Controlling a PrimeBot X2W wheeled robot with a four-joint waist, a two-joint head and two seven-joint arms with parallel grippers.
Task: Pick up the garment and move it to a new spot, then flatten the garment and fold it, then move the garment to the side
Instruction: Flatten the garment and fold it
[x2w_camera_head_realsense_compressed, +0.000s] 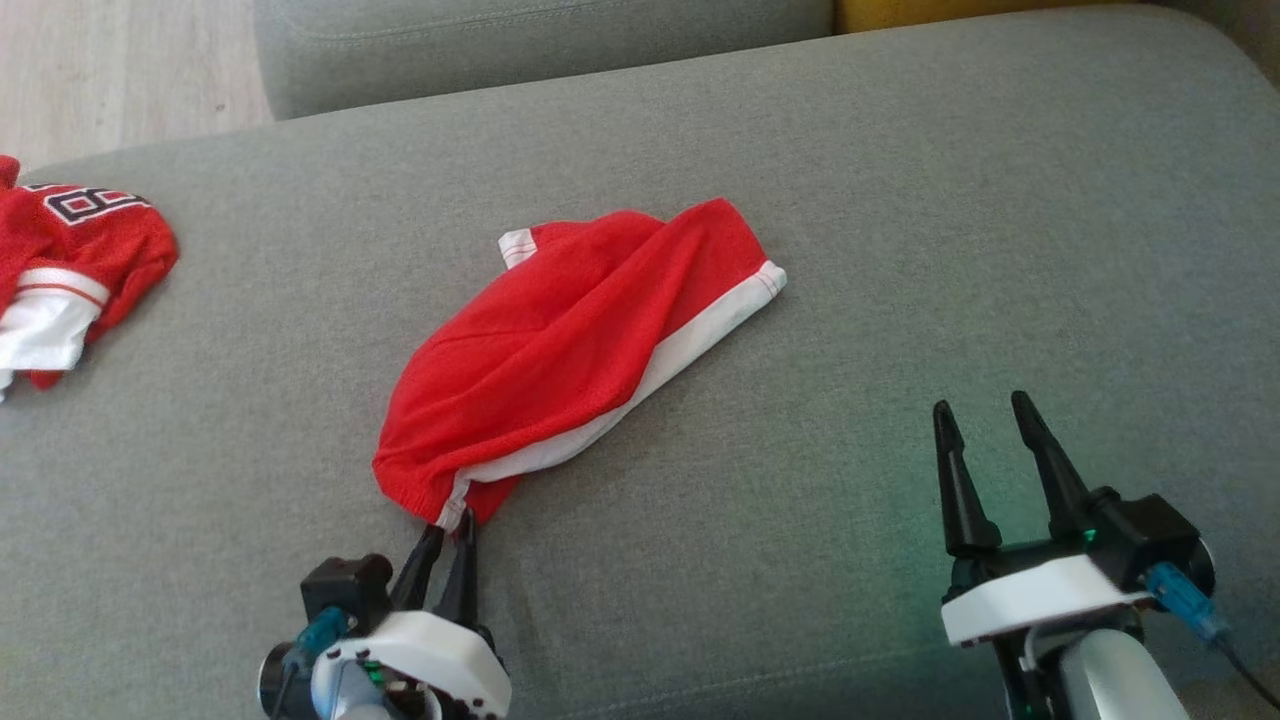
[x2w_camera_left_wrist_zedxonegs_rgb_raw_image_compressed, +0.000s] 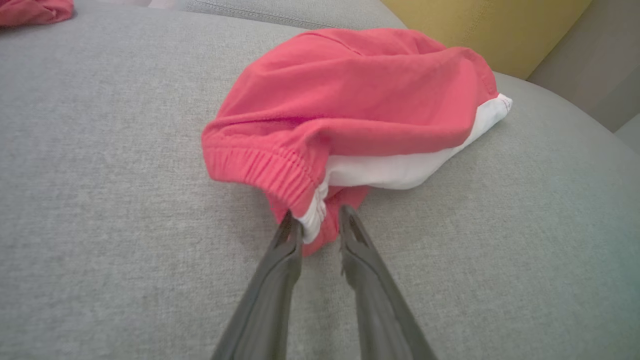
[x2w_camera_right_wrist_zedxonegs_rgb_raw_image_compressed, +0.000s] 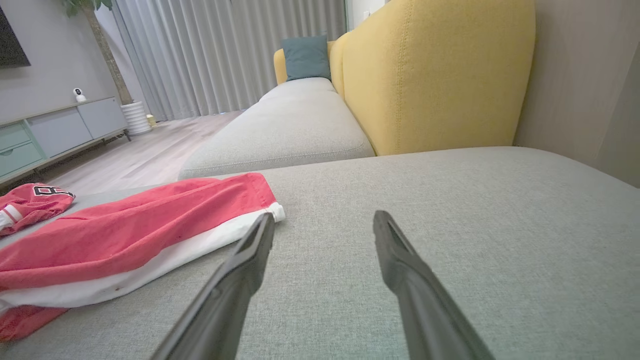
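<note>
The garment (x2w_camera_head_realsense_compressed: 580, 340), red shorts with a white side stripe and an elastic waistband, lies bunched on the grey sofa seat (x2w_camera_head_realsense_compressed: 900, 200). My left gripper (x2w_camera_head_realsense_compressed: 448, 525) is at its near corner, and its two dark fingers have closed in on the waistband corner. In the left wrist view the left gripper (x2w_camera_left_wrist_zedxonegs_rgb_raw_image_compressed: 318, 216) has the red and white cloth of the garment (x2w_camera_left_wrist_zedxonegs_rgb_raw_image_compressed: 360, 100) filling the gap between its tips. My right gripper (x2w_camera_head_realsense_compressed: 985, 405) hovers open to the right with nothing in it. In the right wrist view the right gripper (x2w_camera_right_wrist_zedxonegs_rgb_raw_image_compressed: 322, 217) points past the garment (x2w_camera_right_wrist_zedxonegs_rgb_raw_image_compressed: 125, 230).
A second red jersey (x2w_camera_head_realsense_compressed: 70, 260) with a number lies crumpled at the seat's far left edge. A yellow backrest (x2w_camera_right_wrist_zedxonegs_rgb_raw_image_compressed: 435, 75) rises behind the seat, and another grey cushion (x2w_camera_right_wrist_zedxonegs_rgb_raw_image_compressed: 295, 125) extends beyond it. Wooden floor (x2w_camera_head_realsense_compressed: 120, 70) shows at the upper left.
</note>
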